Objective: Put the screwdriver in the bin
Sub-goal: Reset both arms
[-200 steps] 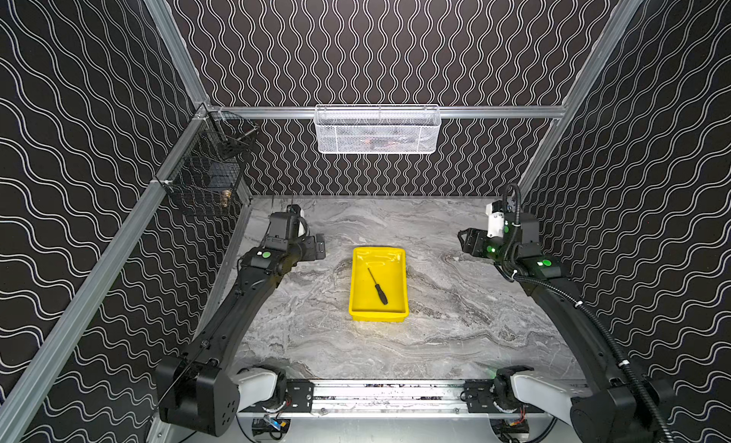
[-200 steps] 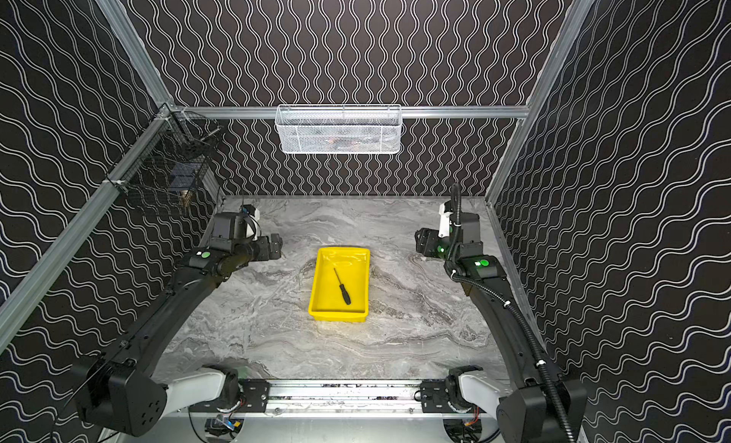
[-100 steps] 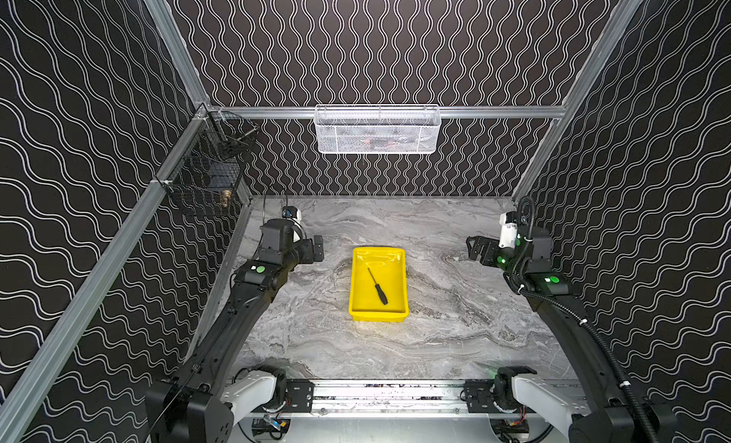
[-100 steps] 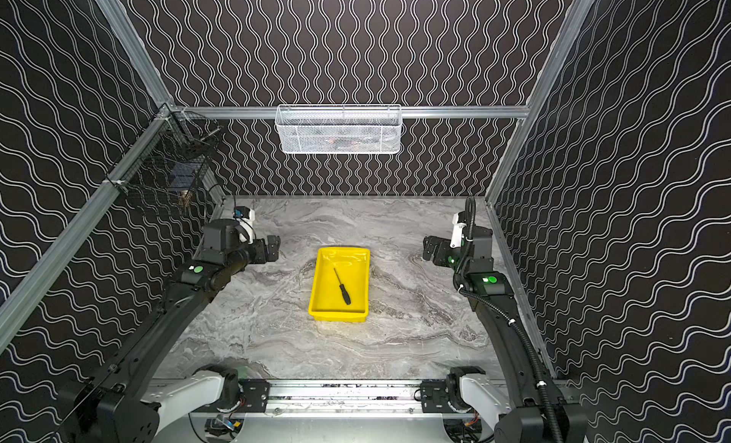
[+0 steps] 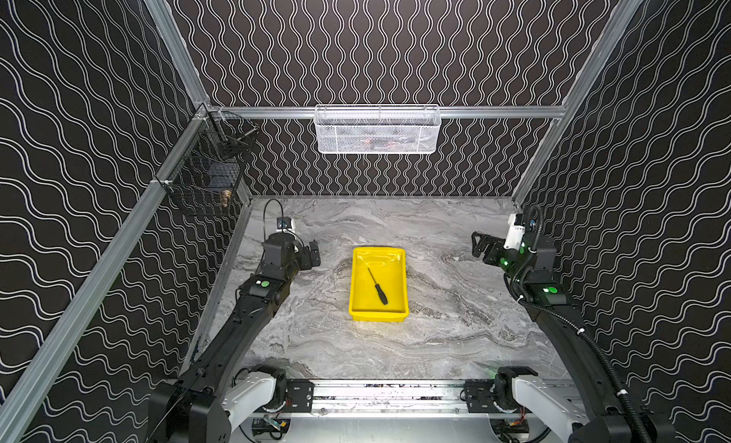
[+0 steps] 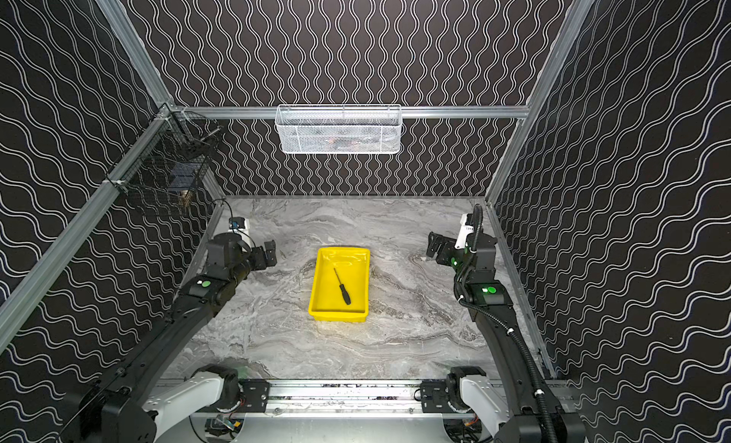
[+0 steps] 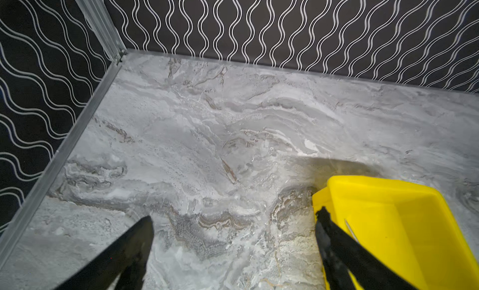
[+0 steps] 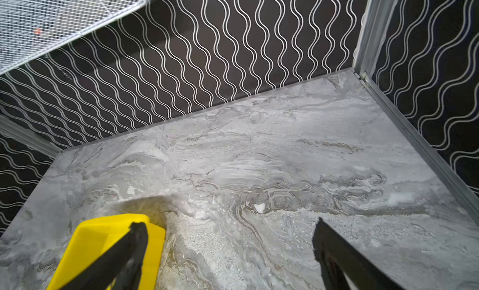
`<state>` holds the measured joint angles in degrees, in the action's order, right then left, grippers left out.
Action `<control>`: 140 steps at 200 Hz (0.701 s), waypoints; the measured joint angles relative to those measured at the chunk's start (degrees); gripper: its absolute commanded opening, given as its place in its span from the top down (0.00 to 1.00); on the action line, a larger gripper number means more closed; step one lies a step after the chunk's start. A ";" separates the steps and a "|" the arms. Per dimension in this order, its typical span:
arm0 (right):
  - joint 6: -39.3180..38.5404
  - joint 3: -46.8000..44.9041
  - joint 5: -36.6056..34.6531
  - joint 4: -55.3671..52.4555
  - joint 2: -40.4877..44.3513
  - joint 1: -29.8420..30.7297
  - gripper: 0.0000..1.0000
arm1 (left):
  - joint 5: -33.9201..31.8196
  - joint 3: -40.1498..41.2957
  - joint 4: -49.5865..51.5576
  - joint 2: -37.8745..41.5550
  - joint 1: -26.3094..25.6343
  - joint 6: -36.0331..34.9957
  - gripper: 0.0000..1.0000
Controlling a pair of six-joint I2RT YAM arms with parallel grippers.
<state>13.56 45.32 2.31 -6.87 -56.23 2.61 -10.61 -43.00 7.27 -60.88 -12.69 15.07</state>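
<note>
Both arms pulling back. Right gripper (image 5: 478, 245) has slid out toward 3 o'clock, further from the bin (image 5: 377, 316). Left gripper (image 5: 312, 257) eased toward 7 o'clock, arm folded lower.

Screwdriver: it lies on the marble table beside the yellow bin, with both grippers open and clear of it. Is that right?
No. The screwdriver lies inside the bin, on its floor, not on the table beside it; both top views show this. The left gripper and right gripper are indeed open and clear of it.
</note>
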 measured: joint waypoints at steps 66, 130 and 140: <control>-2.40 -8.74 -6.73 11.67 -0.15 0.00 0.01 | -1.53 9.88 -19.52 -2.25 -0.02 -4.46 0.01; -12.31 -15.52 -8.79 22.18 -2.19 0.00 0.01 | -11.87 22.25 -36.30 -5.33 -0.07 -12.13 0.01; -13.40 -17.22 -8.68 24.92 -2.40 0.00 0.01 | -13.16 23.10 -38.16 -6.08 -0.07 -12.94 0.01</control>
<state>0.16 28.10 -6.37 18.04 -58.63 2.61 -23.77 -19.90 -30.89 -66.96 -12.75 2.13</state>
